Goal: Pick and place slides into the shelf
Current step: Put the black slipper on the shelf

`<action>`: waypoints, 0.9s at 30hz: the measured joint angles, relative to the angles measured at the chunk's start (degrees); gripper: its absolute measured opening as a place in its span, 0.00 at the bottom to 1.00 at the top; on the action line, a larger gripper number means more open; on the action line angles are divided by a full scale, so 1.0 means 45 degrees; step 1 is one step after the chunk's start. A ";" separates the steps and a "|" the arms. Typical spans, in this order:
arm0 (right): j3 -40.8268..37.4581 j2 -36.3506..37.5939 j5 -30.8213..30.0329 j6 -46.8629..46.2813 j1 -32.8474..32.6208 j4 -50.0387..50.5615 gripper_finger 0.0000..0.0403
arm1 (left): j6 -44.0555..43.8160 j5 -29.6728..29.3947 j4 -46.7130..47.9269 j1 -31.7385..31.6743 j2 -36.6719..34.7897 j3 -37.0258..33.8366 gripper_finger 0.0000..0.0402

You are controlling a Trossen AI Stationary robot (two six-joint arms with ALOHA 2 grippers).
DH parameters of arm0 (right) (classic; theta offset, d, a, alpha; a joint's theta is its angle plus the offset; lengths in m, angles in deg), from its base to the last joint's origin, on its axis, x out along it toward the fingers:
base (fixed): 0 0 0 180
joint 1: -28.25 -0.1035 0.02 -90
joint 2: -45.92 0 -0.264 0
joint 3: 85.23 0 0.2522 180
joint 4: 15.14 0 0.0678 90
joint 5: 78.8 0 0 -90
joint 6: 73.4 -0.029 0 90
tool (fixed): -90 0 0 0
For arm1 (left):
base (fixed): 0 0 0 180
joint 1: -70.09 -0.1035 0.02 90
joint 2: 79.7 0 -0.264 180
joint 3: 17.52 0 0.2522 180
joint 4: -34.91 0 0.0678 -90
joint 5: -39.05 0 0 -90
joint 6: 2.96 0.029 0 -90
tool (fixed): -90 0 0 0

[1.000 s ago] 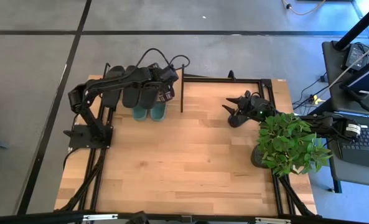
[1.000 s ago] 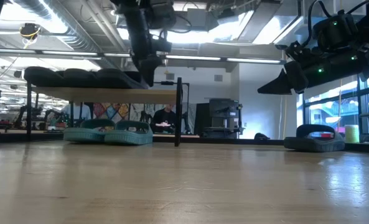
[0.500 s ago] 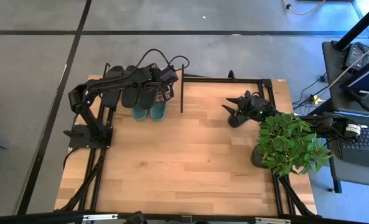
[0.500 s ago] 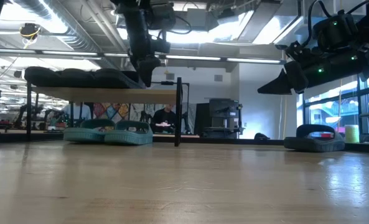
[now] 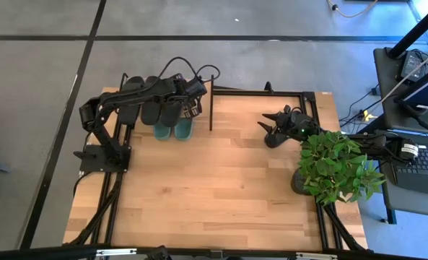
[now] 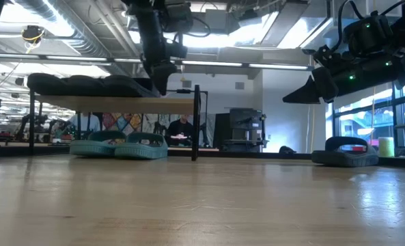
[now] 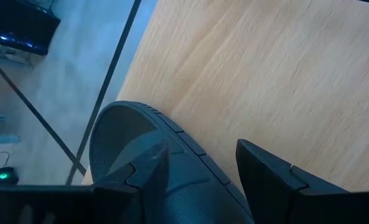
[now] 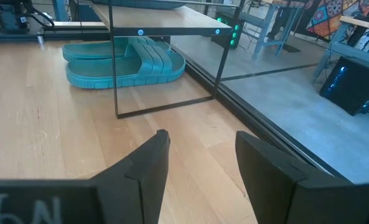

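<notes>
Black slides sit on the shelf top, far left; green pair below; one black slide on the surface, right. Foam: light, squashy; we'd pinch the strap. Left tool apart astride a slide; right tool apart, empty.

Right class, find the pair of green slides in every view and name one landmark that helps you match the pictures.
High view: green slides poke out from under the shelf, upper left.
Low view: on the table under the shelf's top board, left.
Left wrist view: not in it.
Right wrist view: upper left, under the shelf.
Shared landmark: the shelf's thin black post.
</notes>
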 joint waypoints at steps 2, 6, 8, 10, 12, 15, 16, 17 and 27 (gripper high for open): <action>0.0000 0.0001 0.0000 -0.0001 0.0000 0.0000 0.46 | 0.0000 0.0009 -0.0092 0.0000 0.0000 0.0000 0.44; 0.0000 0.0001 0.0000 -0.0005 0.0000 0.0000 0.46 | -0.0005 0.0019 -0.0199 0.0000 -0.0062 -0.0003 0.44; 0.0000 0.0002 0.0000 -0.0005 0.0000 0.0000 0.46 | -0.0019 0.0043 -0.0191 0.0000 -0.0099 -0.0005 0.44; 0.0000 0.0002 0.0000 -0.0005 0.0000 0.0000 0.46 | -0.0013 0.0053 -0.0202 0.0000 -0.0178 -0.0005 0.44; 0.0000 0.0002 0.0005 -0.0005 0.0000 0.0000 0.46 | -0.0070 0.0086 -0.0208 0.0041 -0.0285 -0.0005 0.44; 0.0000 0.0000 0.0004 -0.0005 0.0000 0.0000 0.46 | -0.0107 0.0442 -0.0334 0.0138 -0.0572 -0.0005 0.44; 0.0000 0.0003 0.0005 -0.0005 0.0000 0.0000 0.46 | -0.0107 0.0799 -0.0391 0.0151 -0.0713 -0.0005 0.44; 0.0000 0.0001 0.0005 -0.0009 0.0000 0.0000 0.46 | -0.0112 0.1268 -0.0553 0.0155 -0.0884 -0.0005 0.44; 0.0000 -0.0001 0.0005 -0.0010 0.0000 0.0249 0.46 | 0.0344 0.4924 -0.3754 0.0818 -0.3725 -0.0849 0.44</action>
